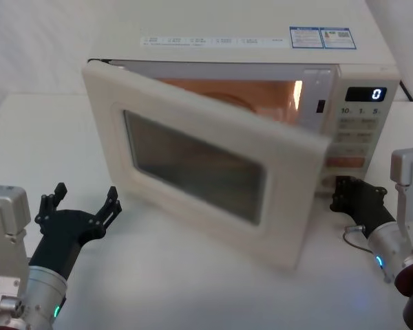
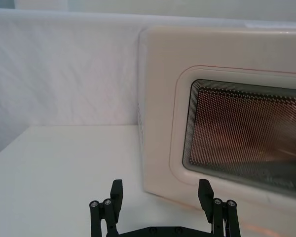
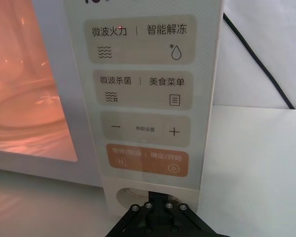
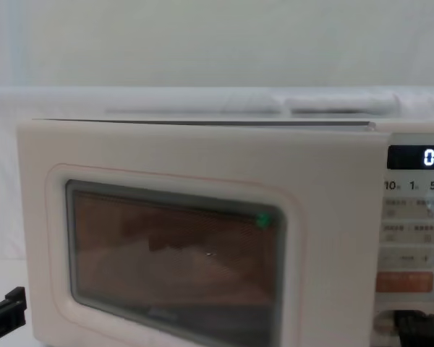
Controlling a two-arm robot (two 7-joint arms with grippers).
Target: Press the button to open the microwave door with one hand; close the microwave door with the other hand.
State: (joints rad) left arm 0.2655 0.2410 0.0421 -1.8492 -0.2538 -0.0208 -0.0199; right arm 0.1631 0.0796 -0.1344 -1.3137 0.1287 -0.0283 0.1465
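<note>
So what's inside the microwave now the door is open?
Behind the open door, an orange-lit inside with a round glass plate. The door covers the rest.

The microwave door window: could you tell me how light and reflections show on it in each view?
Head view: the microwave door window looks dull grey, orange cavity light glowing above it. Left wrist view: mesh dots are crisp, tinted orange. Chest view: a green speck reflects on the glass.

Microwave door (image 4: 166,246) ajar, facing camera
</note>
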